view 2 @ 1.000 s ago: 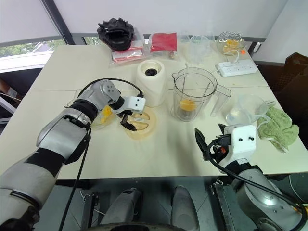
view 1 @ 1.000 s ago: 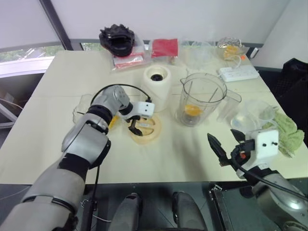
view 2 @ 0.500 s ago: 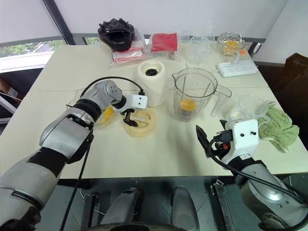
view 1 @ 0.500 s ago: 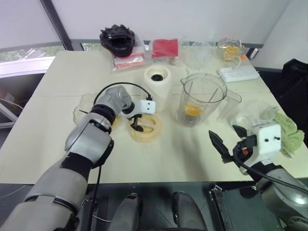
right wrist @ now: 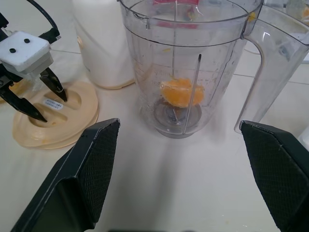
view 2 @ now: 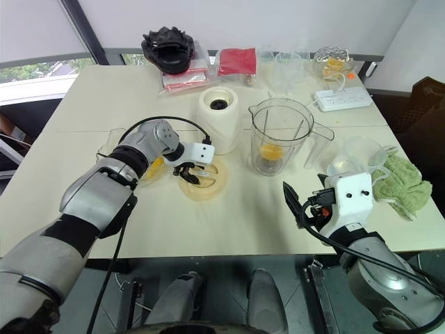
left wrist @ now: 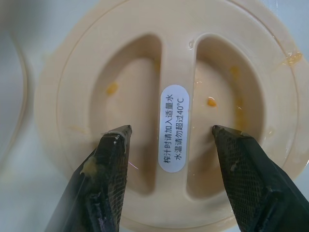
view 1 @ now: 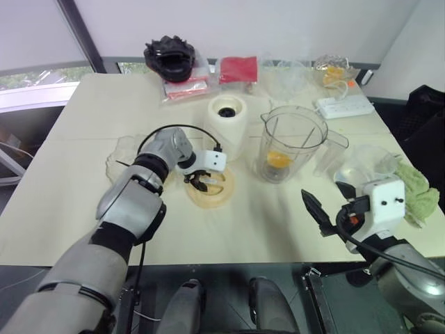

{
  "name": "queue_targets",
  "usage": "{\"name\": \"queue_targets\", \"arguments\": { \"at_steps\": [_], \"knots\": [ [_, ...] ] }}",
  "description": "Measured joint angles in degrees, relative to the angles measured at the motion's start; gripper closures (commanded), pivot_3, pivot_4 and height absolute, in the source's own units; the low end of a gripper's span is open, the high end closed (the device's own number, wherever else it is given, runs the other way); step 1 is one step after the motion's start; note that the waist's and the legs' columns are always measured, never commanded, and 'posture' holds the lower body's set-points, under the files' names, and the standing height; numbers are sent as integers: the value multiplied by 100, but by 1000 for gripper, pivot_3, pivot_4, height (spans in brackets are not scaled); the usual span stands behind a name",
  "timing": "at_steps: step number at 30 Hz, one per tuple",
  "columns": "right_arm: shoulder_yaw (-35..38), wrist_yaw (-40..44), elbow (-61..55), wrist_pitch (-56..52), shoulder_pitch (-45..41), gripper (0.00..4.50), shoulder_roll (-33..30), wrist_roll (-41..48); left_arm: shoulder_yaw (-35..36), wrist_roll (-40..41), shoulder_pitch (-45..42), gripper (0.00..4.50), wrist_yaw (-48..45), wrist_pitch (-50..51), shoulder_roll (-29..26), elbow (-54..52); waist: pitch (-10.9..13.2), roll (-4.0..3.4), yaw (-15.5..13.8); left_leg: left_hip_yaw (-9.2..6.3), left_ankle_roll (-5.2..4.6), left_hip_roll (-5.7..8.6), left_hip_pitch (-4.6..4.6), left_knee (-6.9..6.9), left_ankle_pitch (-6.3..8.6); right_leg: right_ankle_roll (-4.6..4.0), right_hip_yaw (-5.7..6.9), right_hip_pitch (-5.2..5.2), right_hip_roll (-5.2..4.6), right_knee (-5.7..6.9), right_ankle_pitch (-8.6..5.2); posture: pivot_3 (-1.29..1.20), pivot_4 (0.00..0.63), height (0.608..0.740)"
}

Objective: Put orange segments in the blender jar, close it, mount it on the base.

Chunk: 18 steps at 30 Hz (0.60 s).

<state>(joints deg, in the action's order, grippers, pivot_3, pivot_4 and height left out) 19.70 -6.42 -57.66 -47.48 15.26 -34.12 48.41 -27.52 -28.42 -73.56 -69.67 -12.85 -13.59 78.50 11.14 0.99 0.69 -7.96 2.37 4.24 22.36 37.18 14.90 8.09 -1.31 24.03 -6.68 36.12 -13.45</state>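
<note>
Orange segments (right wrist: 181, 92) lie at the bottom of the tall clear plastic blender jar (view 1: 292, 142), mid-table, right of the cream-white base (view 1: 227, 124).
Left gripper (left wrist: 169, 140) has narrowed over the last second, fingers straddling the ridge of the flat pale-yellow round lid (left wrist: 145, 63), not yet clamped: lid pickup starting. Right gripper (right wrist: 188, 159) hovers spread, empty.

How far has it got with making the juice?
Orange pieces already lie in the open jar. The left tool straddles the lid's centre ridge on the table, fingers not yet gripping. Left to do: lid onto jar, jar onto the white base.
</note>
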Motion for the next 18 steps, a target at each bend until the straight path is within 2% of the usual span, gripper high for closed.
{"name": "queue_targets", "arguments": {
  "at_steps": [4,5,6,9,10,18],
  "knots": [
    [0,4,2,-1,-19,366,0,-12,-43,-71,0,1696,-6,-30,12,-17,-1,0,1,0,0,0,-2,0,0,0,0,-1,0,1,0,0,150,740],
    [0,4,3,-1,-21,366,0,-21,-51,-101,0,2234,-5,-39,17,-25,-2,0,1,0,0,0,-3,0,0,0,0,-2,0,1,0,0,150,740],
    [0,4,5,-2,-23,366,0,-33,-55,-111,0,2524,-14,-42,26,-26,-2,-1,0,0,0,0,-5,0,0,0,0,-4,0,0,0,0,150,740],
    [0,2,14,-5,-37,366,0,-60,-41,-120,-6,4058,-13,-38,28,-55,-3,0,-2,0,0,0,-8,2,0,0,0,-8,0,1,0,0,150,740],
    [0,1,17,-7,-39,366,1,-80,-42,-125,-5,4276,-14,-36,34,-55,-9,-3,-3,0,0,0,-16,1,0,1,0,-18,0,0,0,0,150,740],
    [-96,-307,349,3,-372,366,333,-664,132,-74,4,4268,-206,17,52,-33,-8,-2,0,-1,0,0,-25,1,0,2,0,-27,0,-1,-1,0,150,740]
  ]
}}
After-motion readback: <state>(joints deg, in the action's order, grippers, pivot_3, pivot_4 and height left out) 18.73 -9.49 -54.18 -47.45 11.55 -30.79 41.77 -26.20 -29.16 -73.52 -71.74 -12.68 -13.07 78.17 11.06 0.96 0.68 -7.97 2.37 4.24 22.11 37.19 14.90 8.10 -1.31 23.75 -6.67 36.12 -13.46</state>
